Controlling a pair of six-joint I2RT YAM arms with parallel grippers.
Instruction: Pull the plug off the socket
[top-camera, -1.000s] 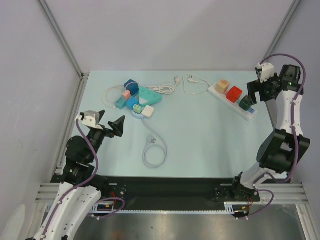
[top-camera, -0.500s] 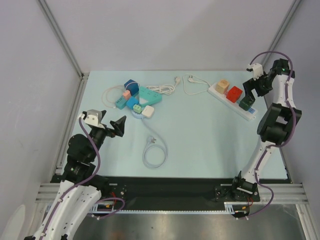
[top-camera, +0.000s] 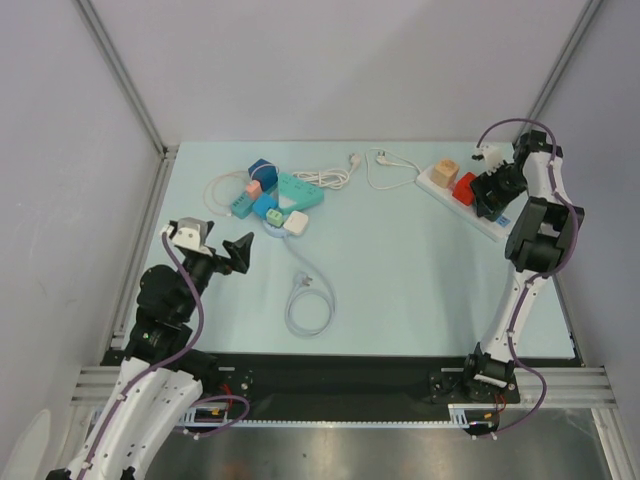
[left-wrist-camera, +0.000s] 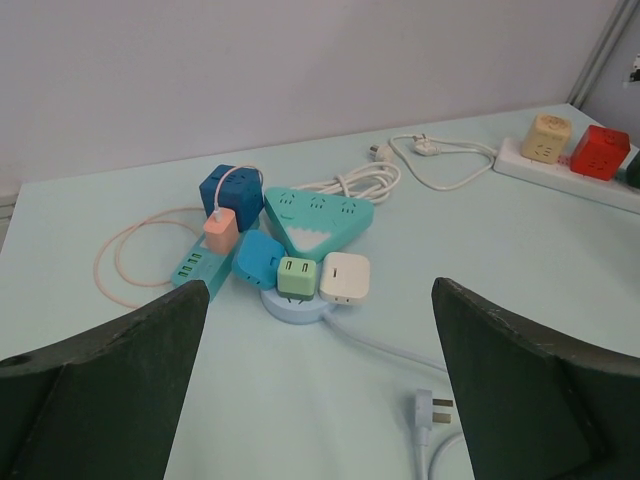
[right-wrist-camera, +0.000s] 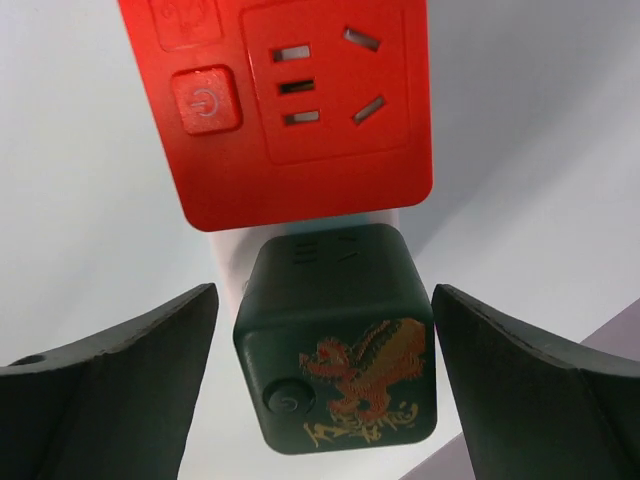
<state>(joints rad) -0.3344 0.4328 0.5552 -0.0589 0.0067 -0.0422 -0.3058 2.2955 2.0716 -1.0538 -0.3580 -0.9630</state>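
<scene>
A white socket strip (top-camera: 432, 178) lies at the table's back right, carrying a tan cube plug (top-camera: 446, 172), a red one (top-camera: 465, 186) and a dark green one. In the top view my right gripper (top-camera: 490, 195) covers the green plug. The right wrist view shows that dark green plug (right-wrist-camera: 335, 335) with its orange emblem seated on the strip (right-wrist-camera: 232, 262) just below the red cube (right-wrist-camera: 290, 100). My right gripper (right-wrist-camera: 325, 300) is open, one finger on each side of the green plug with a small gap. My left gripper (top-camera: 222, 250) hangs open at the left, holding nothing.
A cluster of coloured adapters and a teal socket strip (top-camera: 300, 190) lies at the back left, with a round pale-blue socket (left-wrist-camera: 295, 305) holding green and white plugs. A coiled white cable (top-camera: 308, 305) lies mid-table, and another cable (top-camera: 385, 170) lies beside the white strip.
My right gripper has swung in from the table's right edge and come down over the dark green plug. The left arm has stayed put.
</scene>
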